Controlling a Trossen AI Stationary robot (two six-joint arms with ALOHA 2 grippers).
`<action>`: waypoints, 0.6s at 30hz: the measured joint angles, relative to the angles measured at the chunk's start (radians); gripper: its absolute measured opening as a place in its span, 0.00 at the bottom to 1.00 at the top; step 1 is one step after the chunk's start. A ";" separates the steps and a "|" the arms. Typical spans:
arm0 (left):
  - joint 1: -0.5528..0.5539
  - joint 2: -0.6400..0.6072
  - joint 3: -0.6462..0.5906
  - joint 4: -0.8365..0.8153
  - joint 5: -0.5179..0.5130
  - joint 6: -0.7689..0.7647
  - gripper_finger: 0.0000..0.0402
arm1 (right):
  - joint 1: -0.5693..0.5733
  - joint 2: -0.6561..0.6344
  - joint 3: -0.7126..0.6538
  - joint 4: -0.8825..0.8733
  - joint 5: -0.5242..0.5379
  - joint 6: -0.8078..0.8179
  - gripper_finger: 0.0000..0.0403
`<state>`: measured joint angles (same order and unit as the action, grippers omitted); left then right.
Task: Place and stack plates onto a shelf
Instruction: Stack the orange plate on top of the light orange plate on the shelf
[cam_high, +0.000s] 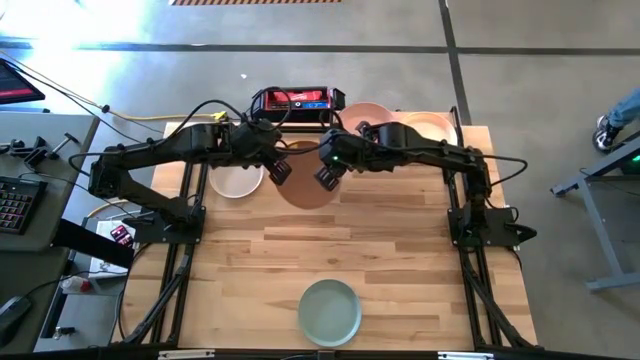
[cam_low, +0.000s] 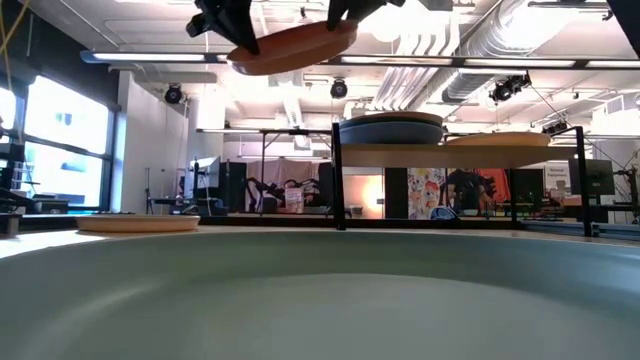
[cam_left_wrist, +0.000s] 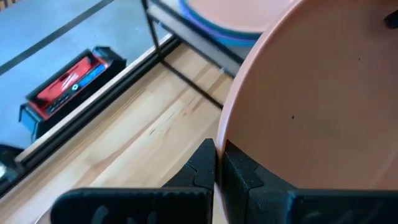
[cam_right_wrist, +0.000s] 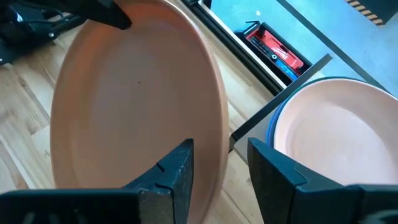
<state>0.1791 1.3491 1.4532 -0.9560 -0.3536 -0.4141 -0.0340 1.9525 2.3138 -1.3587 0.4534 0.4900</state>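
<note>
A salmon plate (cam_high: 305, 188) is held high above the table's far middle, in front of the shelf (cam_low: 440, 150); it also shows in the low view (cam_low: 295, 45). My left gripper (cam_left_wrist: 217, 168) is shut on its rim. My right gripper (cam_right_wrist: 221, 180) is open at the opposite rim, one finger over the plate's inside and one outside it; I cannot tell whether it touches. On the shelf a pale pink plate (cam_right_wrist: 336, 130) lies on a blue one (cam_right_wrist: 273, 134), with a tan plate (cam_low: 495, 140) beside them. My left gripper pinches the salmon plate's rim (cam_left_wrist: 225, 134) between its two fingers, one on the plate's inside and one on its outside. It comes from the table's left. The plate is lifted clear of the table, a little tilted.
A cream plate (cam_high: 237, 178) lies on the table at the far left, under my left arm. A sage green plate (cam_high: 330, 310) lies near the front edge, close to the low camera. A red-and-black box (cam_high: 292, 100) sits beyond the far edge. The shelf's black posts (cam_low: 337, 175) stand upright.
</note>
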 joint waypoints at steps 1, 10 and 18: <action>0.000 0.000 0.000 0.006 0.000 0.004 0.00 | 0.000 0.000 0.000 0.000 0.001 0.000 0.32; 0.000 0.000 0.000 0.026 0.000 0.011 0.00 | -0.001 0.001 0.000 -0.007 -0.010 0.002 0.14; 0.000 0.000 0.000 0.035 0.004 0.024 0.00 | -0.001 0.005 0.000 -0.039 -0.004 0.009 0.01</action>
<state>0.1792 1.3491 1.4528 -0.9207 -0.3495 -0.3901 -0.0351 1.9572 2.3138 -1.3981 0.4497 0.4994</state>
